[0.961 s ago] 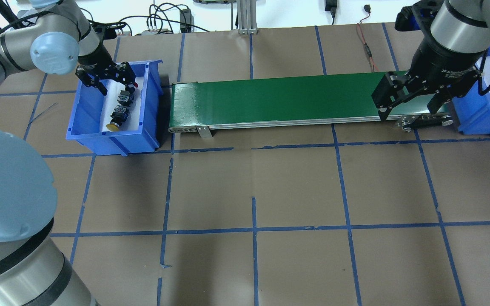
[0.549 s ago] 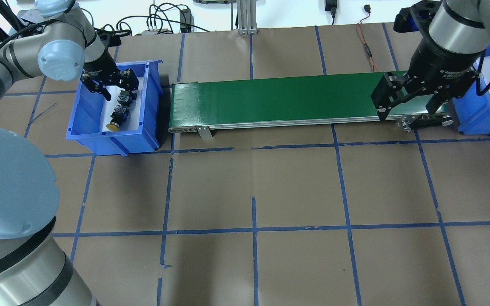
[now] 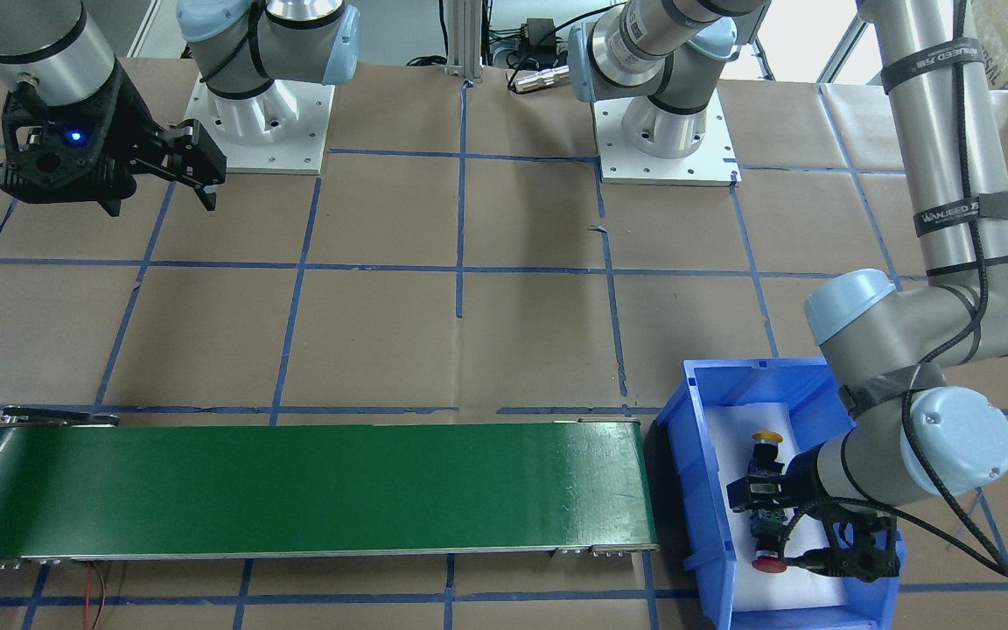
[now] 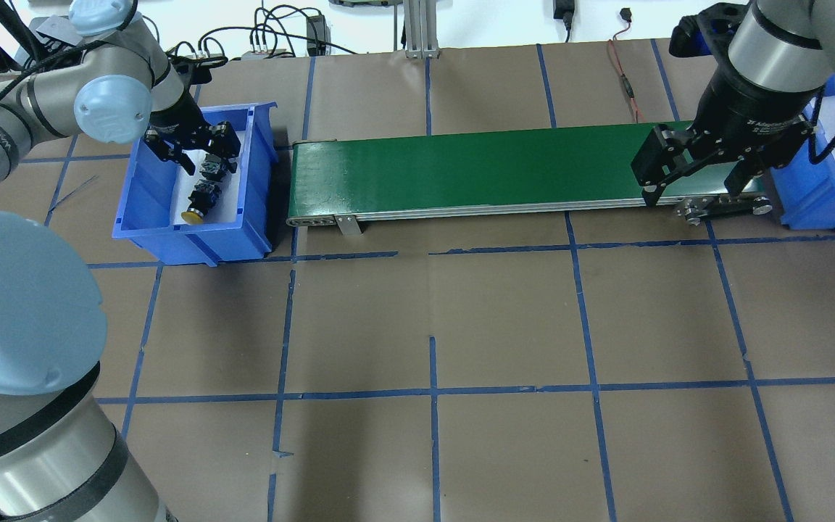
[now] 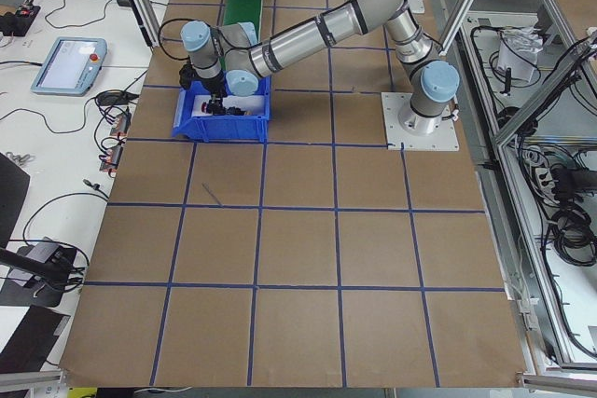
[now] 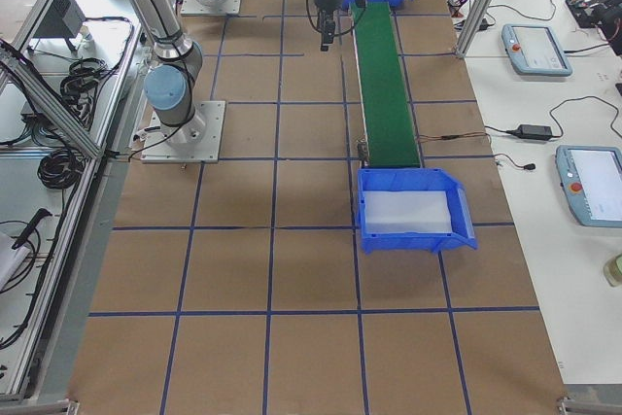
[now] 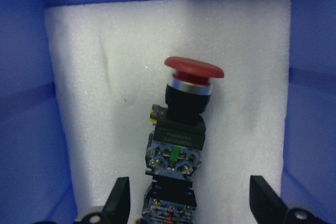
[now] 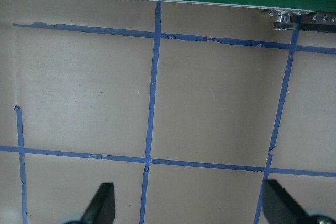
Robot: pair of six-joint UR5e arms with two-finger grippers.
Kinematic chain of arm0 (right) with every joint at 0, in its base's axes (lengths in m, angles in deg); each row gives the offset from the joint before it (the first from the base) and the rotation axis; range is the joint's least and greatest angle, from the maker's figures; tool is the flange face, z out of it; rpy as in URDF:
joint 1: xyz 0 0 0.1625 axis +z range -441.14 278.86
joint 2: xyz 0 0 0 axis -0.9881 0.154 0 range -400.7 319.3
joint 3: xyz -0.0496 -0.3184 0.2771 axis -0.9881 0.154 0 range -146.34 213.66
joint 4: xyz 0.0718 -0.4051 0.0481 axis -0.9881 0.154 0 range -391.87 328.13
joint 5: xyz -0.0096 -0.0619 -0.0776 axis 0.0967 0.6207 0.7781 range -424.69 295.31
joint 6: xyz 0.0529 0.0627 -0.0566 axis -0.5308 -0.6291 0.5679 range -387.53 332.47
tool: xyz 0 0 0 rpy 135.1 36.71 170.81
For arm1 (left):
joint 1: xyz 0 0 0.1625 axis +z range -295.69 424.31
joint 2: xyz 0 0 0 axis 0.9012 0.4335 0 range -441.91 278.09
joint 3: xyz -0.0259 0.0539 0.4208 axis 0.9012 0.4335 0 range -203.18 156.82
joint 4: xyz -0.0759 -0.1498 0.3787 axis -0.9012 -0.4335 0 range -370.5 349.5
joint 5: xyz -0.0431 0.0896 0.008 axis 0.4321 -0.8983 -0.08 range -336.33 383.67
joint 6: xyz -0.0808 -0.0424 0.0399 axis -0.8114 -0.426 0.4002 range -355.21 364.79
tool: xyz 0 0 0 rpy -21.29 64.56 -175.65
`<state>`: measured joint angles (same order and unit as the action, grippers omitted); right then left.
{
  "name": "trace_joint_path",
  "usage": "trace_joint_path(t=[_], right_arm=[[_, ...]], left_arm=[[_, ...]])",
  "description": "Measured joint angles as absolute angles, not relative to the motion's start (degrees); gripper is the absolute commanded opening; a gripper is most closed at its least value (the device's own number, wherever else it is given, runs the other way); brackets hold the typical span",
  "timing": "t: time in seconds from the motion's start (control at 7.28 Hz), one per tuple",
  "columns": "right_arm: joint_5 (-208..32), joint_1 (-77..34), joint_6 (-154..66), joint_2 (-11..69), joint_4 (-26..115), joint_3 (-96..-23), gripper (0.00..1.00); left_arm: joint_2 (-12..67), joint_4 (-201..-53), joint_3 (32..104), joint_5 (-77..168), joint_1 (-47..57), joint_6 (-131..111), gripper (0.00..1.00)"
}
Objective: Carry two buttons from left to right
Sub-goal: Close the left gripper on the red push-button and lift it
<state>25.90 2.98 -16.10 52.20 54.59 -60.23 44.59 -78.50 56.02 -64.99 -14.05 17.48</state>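
Observation:
The red button (image 7: 190, 108) lies on white foam in the left blue bin (image 4: 135, 190), its red cap toward the far wall. It also shows in the front view (image 3: 766, 541). The yellow button (image 4: 198, 201) lies just nearer in the same bin, cap toward the robot. My left gripper (image 4: 205, 151) is open and still above the buttons in the bin, its fingers on either side of the red button's block without touching it (image 7: 190, 182). My right gripper (image 4: 693, 187) is open and empty, over the table by the right end of the conveyor.
A green conveyor belt (image 4: 475, 170) runs between the left bin and a second blue bin (image 4: 816, 196) at the right, which holds white foam (image 6: 408, 211). Cables lie along the table's far edge. The brown mat has a blue tape grid.
My left gripper has moved a little right and down into the bin, over the red button. My right gripper has barely moved.

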Motion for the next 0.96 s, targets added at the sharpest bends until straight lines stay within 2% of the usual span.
trace_joint_path(t=[0.27, 0.41, 0.55, 0.69, 0.82, 0.96], right_arm=[[25.9, 3.0, -16.1, 52.2, 54.6, -60.3, 1.00], [25.9, 3.0, -16.1, 52.2, 54.6, -60.3, 1.00], [25.9, 3.0, -16.1, 52.2, 54.6, -60.3, 1.00], [25.9, 3.0, -16.1, 52.2, 54.5, -60.3, 1.00], [25.9, 3.0, -16.1, 52.2, 54.5, -60.3, 1.00], [25.8, 3.0, -16.1, 52.2, 54.5, -60.3, 1.00]], left_arm=[[45.2, -77.9, 56.0, -64.9, -14.1, 17.6, 0.82], [45.5, -77.6, 56.0, -64.9, -14.1, 17.6, 0.74], [45.6, -77.3, 56.0, -64.9, -14.1, 17.6, 0.59], [45.7, -77.2, 56.0, -64.9, -14.1, 17.3, 0.40], [45.7, -77.2, 55.8, -64.9, -14.2, 16.6, 0.35], [45.6, -77.1, 55.6, -64.9, -14.2, 15.8, 0.34]])
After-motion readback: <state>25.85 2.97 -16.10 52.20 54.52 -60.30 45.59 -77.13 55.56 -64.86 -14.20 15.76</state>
